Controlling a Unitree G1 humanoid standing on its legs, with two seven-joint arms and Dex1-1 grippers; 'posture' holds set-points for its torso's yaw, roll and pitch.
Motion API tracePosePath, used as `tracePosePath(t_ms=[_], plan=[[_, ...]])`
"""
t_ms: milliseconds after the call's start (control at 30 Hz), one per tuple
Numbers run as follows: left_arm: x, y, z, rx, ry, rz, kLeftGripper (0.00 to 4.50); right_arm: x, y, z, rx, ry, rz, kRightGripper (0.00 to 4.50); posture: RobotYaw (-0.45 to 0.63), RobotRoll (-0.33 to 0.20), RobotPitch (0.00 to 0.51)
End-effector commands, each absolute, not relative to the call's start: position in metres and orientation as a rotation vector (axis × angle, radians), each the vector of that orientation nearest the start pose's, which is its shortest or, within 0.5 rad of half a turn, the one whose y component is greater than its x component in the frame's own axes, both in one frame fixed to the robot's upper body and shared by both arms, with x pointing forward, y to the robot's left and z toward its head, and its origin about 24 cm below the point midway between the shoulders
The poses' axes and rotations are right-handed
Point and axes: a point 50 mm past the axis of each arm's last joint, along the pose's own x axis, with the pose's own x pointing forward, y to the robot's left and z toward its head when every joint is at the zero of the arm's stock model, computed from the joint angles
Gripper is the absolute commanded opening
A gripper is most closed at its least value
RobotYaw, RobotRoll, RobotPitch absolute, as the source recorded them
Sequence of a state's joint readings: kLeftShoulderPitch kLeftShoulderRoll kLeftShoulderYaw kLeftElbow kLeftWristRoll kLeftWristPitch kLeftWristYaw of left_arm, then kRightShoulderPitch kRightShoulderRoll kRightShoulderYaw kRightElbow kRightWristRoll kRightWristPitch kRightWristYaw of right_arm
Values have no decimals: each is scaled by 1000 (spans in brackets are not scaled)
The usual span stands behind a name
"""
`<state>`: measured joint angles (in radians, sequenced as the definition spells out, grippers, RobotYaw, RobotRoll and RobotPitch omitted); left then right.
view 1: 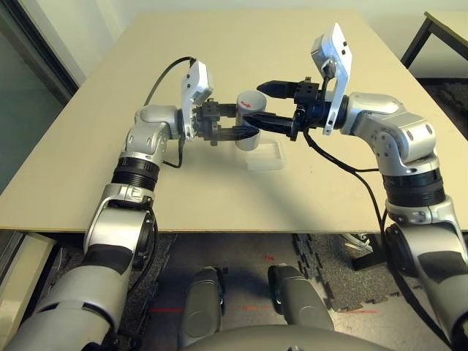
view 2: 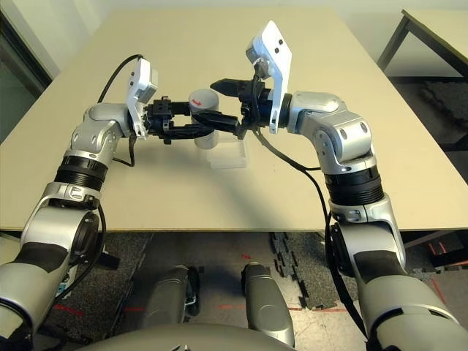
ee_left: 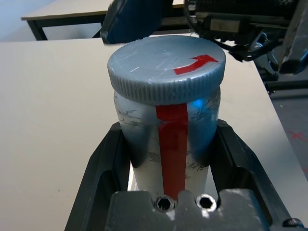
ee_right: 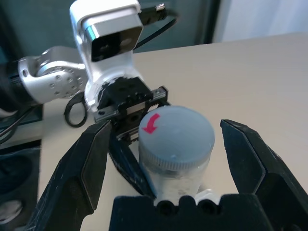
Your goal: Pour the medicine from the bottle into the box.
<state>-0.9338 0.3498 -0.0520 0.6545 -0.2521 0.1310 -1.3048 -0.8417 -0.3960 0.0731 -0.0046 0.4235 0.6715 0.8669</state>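
The left gripper (view 1: 232, 133) is clamped on the body of the bottle (view 1: 250, 121), holding it upright above the bench (view 1: 88, 131), the grey cap (ee_left: 166, 67) still screwed on. The box (view 1: 265, 156) lies on the bench just below and slightly right of the bottle. The right gripper (ee_right: 168, 159) stands wide apart, one finger either side of the cap, holding nothing. To do this well, close squarely on the cap's ribbed edge, then twist along the red arrow (ee_right: 151, 122) while the left holds firm.

medicine hidden inside capped bottle (ee_left: 166, 125), box (view 1: 265, 156) partly behind claws
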Motion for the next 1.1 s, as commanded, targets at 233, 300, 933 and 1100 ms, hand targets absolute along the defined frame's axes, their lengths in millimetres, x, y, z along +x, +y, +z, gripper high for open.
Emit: tracePosePath(t_ms=[233, 300, 933, 1100], plan=[[369, 128, 181, 159, -85, -1249, 2513, 326, -93, 234, -165, -99, 989, 4500, -159, 0, 90], [371, 129, 180, 158, -94, -1217, 2513, 324, -90, 232, -157, -95, 976, 4500, -161, 0, 90], [376, 127, 179, 141, -112, -1172, 2513, 327, -79, 224, -161, -86, 850, 4500, -164, 0, 94], [376, 127, 180, 143, -112, -1172, 2513, 324, -76, 220, -173, -66, 871, 4125, -164, 0, 93]])
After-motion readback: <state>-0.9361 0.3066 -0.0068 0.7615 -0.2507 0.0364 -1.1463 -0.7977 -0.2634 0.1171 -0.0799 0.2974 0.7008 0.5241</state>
